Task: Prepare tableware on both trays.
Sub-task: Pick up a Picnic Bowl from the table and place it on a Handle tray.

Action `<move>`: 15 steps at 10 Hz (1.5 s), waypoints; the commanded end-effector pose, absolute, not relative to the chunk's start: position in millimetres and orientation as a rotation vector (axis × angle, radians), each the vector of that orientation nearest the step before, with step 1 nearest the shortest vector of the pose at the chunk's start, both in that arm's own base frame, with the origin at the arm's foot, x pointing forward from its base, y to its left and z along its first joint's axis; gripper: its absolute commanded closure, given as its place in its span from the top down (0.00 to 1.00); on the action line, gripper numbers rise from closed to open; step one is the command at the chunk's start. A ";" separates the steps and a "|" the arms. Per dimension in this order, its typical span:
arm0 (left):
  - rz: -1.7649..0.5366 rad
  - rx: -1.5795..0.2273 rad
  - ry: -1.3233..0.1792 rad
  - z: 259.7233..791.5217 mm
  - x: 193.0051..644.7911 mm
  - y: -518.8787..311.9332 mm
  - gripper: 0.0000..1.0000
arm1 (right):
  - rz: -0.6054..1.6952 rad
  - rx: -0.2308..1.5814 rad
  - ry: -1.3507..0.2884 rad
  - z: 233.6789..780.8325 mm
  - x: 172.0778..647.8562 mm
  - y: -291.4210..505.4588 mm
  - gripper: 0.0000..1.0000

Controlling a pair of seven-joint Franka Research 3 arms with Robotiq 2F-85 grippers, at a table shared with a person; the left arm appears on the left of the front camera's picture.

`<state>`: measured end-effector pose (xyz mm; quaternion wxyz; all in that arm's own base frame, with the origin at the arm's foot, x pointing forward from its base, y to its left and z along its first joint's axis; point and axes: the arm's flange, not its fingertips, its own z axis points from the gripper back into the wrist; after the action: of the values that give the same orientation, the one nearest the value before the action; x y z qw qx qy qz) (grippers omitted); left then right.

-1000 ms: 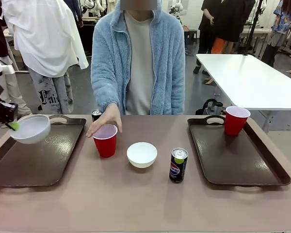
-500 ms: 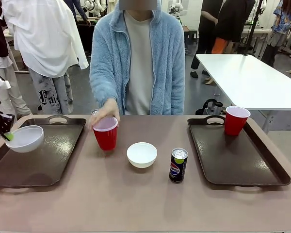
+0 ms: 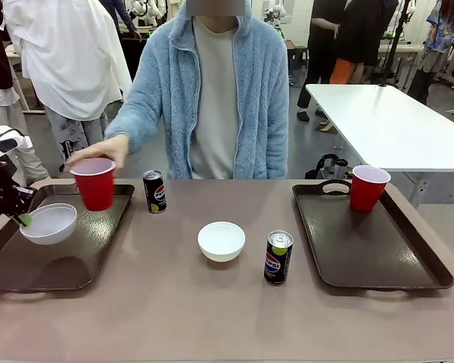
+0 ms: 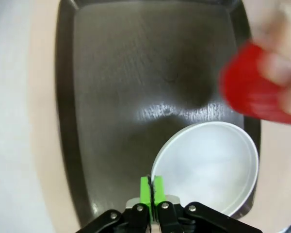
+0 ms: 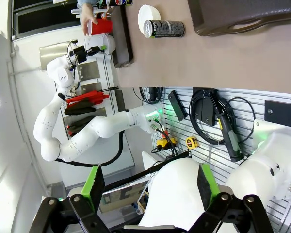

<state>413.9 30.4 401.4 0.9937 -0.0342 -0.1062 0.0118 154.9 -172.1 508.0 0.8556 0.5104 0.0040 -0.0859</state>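
Left gripper (image 4: 152, 188) is pinched tight on the rim of a white bowl (image 3: 49, 223). Its green pads (image 4: 145, 187) squeeze the thin edge between them. The bowl sits low at the left side of the left tray (image 3: 76, 261), and I cannot tell if it touches the tray.

The person's hand (image 3: 98, 150) grips a red cup (image 3: 96, 185) from the top, over the far end of the same tray, just beside the bowl. In the left wrist view this cup is a red blur.

A black can (image 3: 154, 190) stands on the table just right of the left tray. It has the round Pepsi mark on it. A second bowl (image 3: 222, 240) sits in the middle of the table. A second can (image 3: 278, 257) stands near it, with "pepsi" on its side.

The right tray (image 3: 371, 257) has a second cup (image 3: 368, 187) standing in its far corner.

Right gripper (image 5: 149, 175) is spread wide and holds nothing. It is well apart from the table.
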 end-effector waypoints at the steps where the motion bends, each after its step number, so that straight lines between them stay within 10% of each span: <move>1: -0.019 0.072 -0.041 428.6 347.8 28.2 0.03 | -0.188 1.078 0.023 507.2 155.4 -171.4 1.00; 2: -0.119 0.132 -0.068 447.6 291.2 27.6 0.03 | -0.188 1.078 0.023 507.2 155.4 -171.4 1.00; 7: -0.107 0.103 -0.101 442.3 284.8 14.3 0.03 | -0.188 1.078 0.023 507.2 155.4 -171.4 1.00; 15: -0.050 -0.062 -0.223 368.6 370.7 2.7 0.03 | -0.188 1.078 0.023 507.2 155.4 -171.4 1.00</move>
<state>406.0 4.5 408.2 0.9927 -0.0286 -0.1156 -0.0193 154.8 -172.1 508.0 0.8556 0.5105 0.0039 -0.0859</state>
